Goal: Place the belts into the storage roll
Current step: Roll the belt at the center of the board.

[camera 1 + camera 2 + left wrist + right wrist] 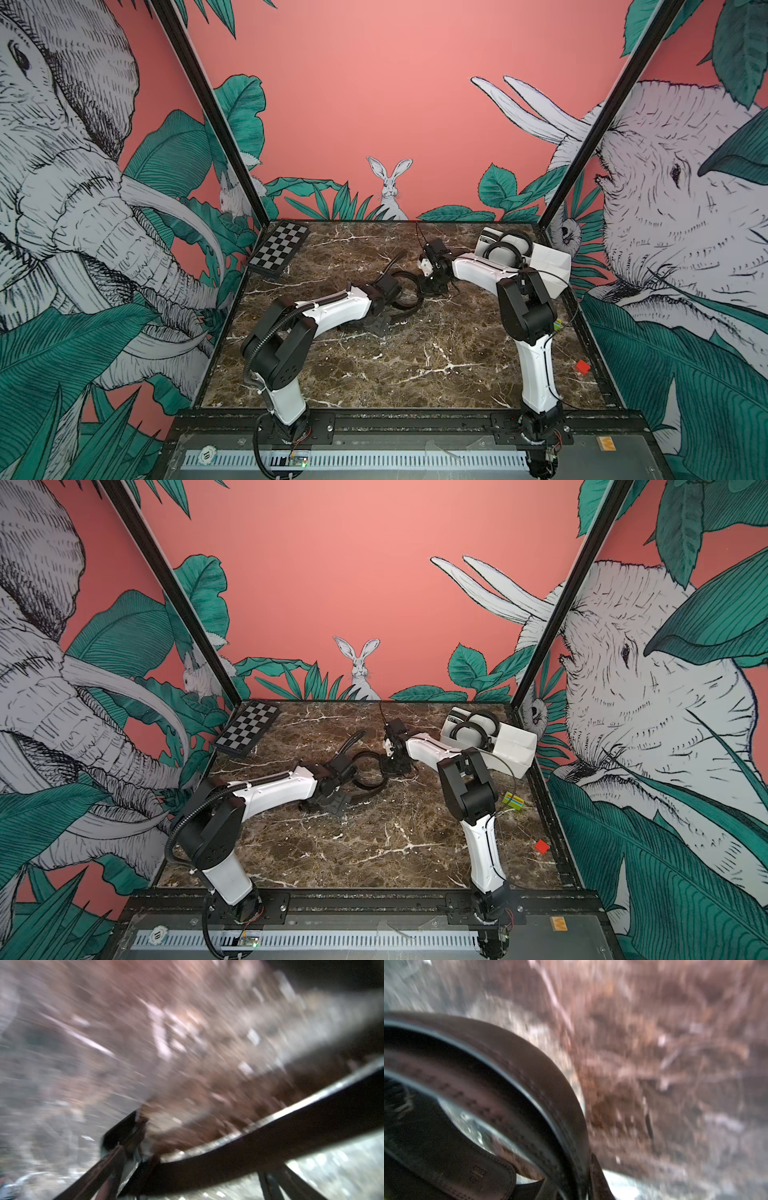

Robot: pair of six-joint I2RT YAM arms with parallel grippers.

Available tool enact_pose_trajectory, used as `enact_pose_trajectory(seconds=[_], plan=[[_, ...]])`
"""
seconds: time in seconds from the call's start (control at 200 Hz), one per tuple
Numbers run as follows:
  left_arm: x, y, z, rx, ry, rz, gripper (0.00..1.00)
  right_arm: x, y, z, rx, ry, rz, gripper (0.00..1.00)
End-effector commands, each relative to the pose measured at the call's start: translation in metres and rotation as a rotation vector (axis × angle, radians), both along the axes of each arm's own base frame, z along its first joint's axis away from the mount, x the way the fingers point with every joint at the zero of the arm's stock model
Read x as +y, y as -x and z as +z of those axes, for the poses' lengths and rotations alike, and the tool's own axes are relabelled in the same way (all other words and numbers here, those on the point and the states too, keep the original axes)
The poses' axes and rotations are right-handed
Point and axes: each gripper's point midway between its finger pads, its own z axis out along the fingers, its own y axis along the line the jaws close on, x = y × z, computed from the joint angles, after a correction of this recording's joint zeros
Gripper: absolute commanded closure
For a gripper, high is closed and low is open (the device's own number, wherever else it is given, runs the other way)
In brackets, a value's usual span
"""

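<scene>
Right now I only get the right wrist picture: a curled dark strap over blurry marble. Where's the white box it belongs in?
Observer: The storage roll stands at the far right corner of the table, behind the right arm.
Operator: Anything in it?
Observer: Two coiled belts stand in its far end.
Operator: What's the other arm doing?
Observer: The left end effector is low at the table, wide open, beside your belt.

Wrist cams blurred (both), belt (529,1072) edge-cropped
</scene>
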Motion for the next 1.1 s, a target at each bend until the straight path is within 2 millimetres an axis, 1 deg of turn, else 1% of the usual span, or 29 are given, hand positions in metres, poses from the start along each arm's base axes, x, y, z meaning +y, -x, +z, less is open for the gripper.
enact_pose_trajectory(seconds=[0.0,0.105,0.175,0.23,0.29,0.36,0.4,0.49,0.525,0.575,0.635,0.67,0.71,0.755,0.8,0.925,1.035,1.095], plan=[[0.006,-0.043,0.030,-0.128,-0.066,-0.039,0.01,-0.039,0.064,-0.030,0.197,0.190,0.073,0.81],[-0.003,-0.070,0.047,-0.193,-0.110,-0.088,0.01,-0.045,0.080,-0.028,0.218,0.206,0.092,0.81],[-0.010,-0.085,0.055,-0.237,-0.122,-0.101,0.01,-0.045,0.090,-0.029,0.234,0.206,0.102,0.81],[-0.015,-0.090,0.057,-0.249,-0.108,-0.104,0.01,-0.044,0.096,-0.030,0.243,0.210,0.109,0.82],[-0.021,-0.090,0.055,-0.241,-0.073,-0.097,0.01,-0.042,0.101,-0.030,0.252,0.212,0.116,0.82],[-0.022,-0.080,0.052,-0.207,-0.029,-0.065,0.01,-0.040,0.105,-0.028,0.254,0.217,0.120,0.82],[-0.019,-0.073,0.051,-0.197,-0.006,-0.033,0.01,-0.039,0.106,-0.027,0.252,0.224,0.122,0.82],[-0.006,-0.046,0.053,-0.172,0.065,0.059,0.01,-0.040,0.106,-0.024,0.244,0.238,0.108,0.82],[-0.006,-0.034,0.054,-0.162,0.124,0.088,0.01,-0.041,0.106,-0.024,0.243,0.244,0.099,0.81],[-0.013,-0.015,0.051,-0.123,0.252,0.121,0.01,-0.042,0.106,-0.025,0.245,0.249,0.089,0.81],[-0.037,0.001,0.046,-0.083,0.462,0.133,0.01,-0.042,0.107,-0.026,0.246,0.254,0.081,0.82],[-0.047,0.012,0.037,-0.037,0.571,0.171,0.01,-0.042,0.108,-0.027,0.248,0.256,0.079,0.82],[-0.058,0.019,0.030,0.004,0.662,0.207,0.01,-0.043,0.108,-0.027,0.248,0.268,0.080,0.82],[-0.067,0.023,0.022,0.045,0.731,0.247,0.01,-0.046,0.110,-0.028,0.246,0.291,0.083,0.82],[-0.074,0.023,0.017,0.063,0.776,0.270,0.01,-0.046,0.114,-0.029,0.249,0.299,0.084,0.82],[-0.103,0.011,0.020,0.070,0.943,0.266,0.01,-0.046,0.122,-0.032,0.256,0.310,0.077,0.82],[-0.117,0.005,0.009,0.115,0.957,0.266,0.01,-0.040,0.127,-0.034,0.258,0.306,0.072,0.82],[-0.119,0.006,-0.006,0.150,0.936,0.286,0.01,-0.036,0.128,-0.034,0.252,0.307,0.076,0.82]])
